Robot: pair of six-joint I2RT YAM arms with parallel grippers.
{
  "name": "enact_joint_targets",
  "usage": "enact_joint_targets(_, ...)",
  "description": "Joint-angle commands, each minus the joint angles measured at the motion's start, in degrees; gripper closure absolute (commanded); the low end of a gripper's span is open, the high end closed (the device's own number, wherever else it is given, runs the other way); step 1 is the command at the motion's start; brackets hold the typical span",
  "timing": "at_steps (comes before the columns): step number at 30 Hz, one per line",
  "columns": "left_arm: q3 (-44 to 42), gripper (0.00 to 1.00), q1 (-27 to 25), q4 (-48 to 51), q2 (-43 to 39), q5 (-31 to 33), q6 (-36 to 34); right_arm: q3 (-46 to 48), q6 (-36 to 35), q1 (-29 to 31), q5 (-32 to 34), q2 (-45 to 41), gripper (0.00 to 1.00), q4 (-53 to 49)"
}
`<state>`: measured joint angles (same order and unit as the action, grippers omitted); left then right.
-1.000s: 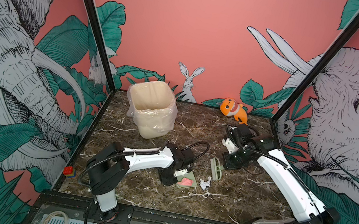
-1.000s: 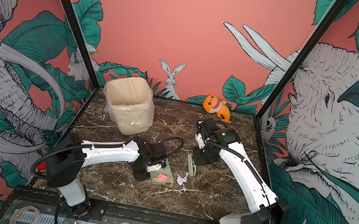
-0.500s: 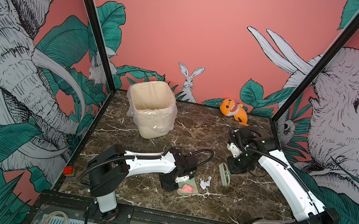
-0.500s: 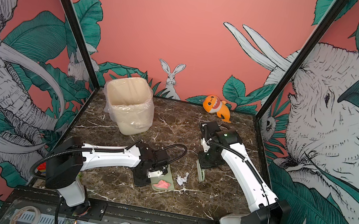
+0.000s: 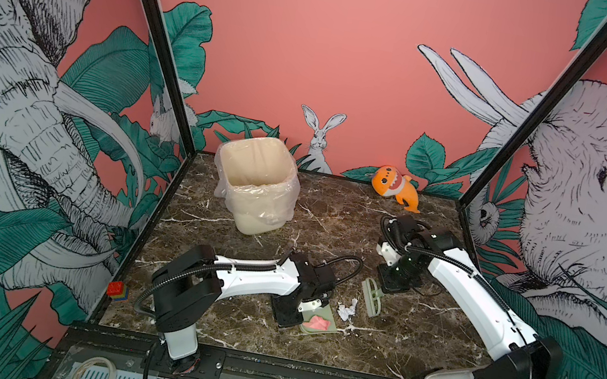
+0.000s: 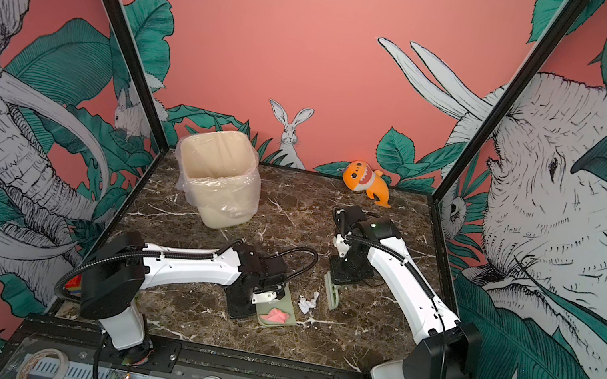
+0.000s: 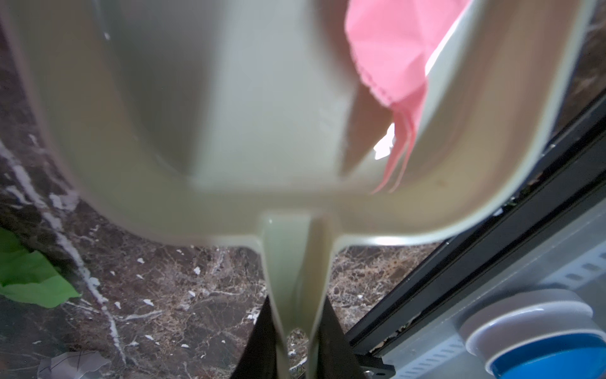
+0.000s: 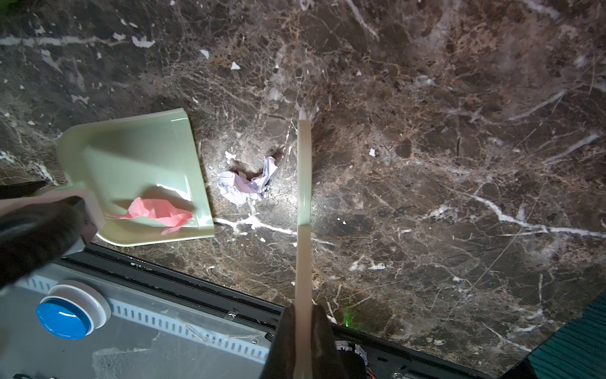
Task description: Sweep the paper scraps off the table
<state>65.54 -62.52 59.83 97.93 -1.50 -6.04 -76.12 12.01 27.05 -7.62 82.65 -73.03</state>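
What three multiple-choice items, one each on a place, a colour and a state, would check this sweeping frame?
1. The white scrap lies: A inside the dustpan; B on the table, between dustpan and brush; C on top of the brush.
2. The largest scrap in the dustpan is: A pink; B blue; C black.
3. The right tool is: A wide open, empty; B shut on the brush handle; C shut on the white scrap.
Key: 1 B, the right wrist view shows it on bare marble between the two. 2 A, it shows pink in both top views. 3 B, its jaws pinch the handle in the right wrist view.
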Motion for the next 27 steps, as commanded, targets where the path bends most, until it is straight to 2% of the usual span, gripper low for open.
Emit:
enact_joint_targets(1, 1.42, 0.86, -0.23, 0.06, 0.14, -0.81, -0.46, 2.15, 0.29, -0.07, -1.69, 0.32, 1.00, 0.46)
enact_joint_targets(15, 3.28, 0.86, -1.01, -0.91, 1.58, -0.74, -0.46, 5.00, 1.76, 0.63, -4.30, -0.90, 1.00, 2.30)
enact_joint_targets(27, 2.40, 0.86, -1.20, -1.08, 2.35, -0.49, -0.41, 2.45, 4.90, 5.58, -7.03, 1.18, 1.00, 5.61)
